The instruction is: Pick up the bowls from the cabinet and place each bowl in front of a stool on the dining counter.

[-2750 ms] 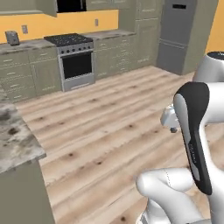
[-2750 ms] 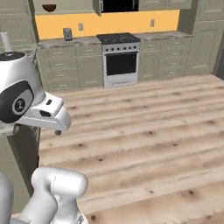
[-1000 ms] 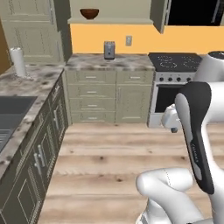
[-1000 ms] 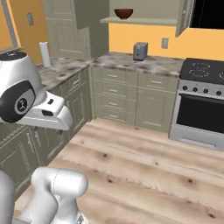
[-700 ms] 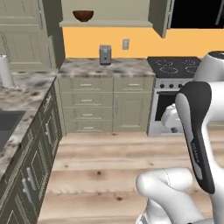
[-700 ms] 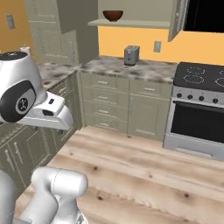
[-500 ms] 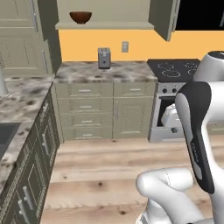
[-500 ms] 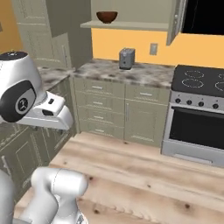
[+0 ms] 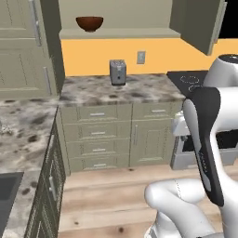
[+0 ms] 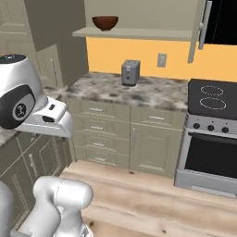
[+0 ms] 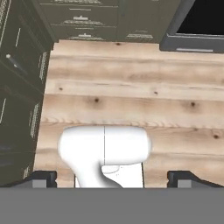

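Observation:
A dark reddish-brown bowl (image 9: 89, 23) (image 10: 105, 22) stands on the open shelf board of the olive-beige wall cabinet (image 9: 139, 33) (image 10: 148, 33), near the shelf's left end. A panelled cabinet door (image 9: 200, 23) (image 10: 198, 28) hangs open at the shelf's right end. My arm is folded close to the base, far below and in front of the shelf. In the hand view my gripper (image 11: 112, 178) points down at the wooden floor, open, its fingertips (image 11: 43, 177) wide apart with nothing between them. The dining counter and the stools are out of view.
A grey toaster (image 9: 117, 72) (image 10: 130, 72) stands on the stone-topped counter (image 9: 153, 93) with beige drawers below the shelf. A stove (image 10: 213, 109) is to its right. Another counter run (image 9: 23, 135) with a sink (image 9: 7, 195) lies at my left. Wooden floor (image 11: 131, 96) is ahead.
The whole picture has shifted: the base has turned and driven toward the wall cabinet, which now looks nearer and more central. The arm's pose and the open gripper are the same.

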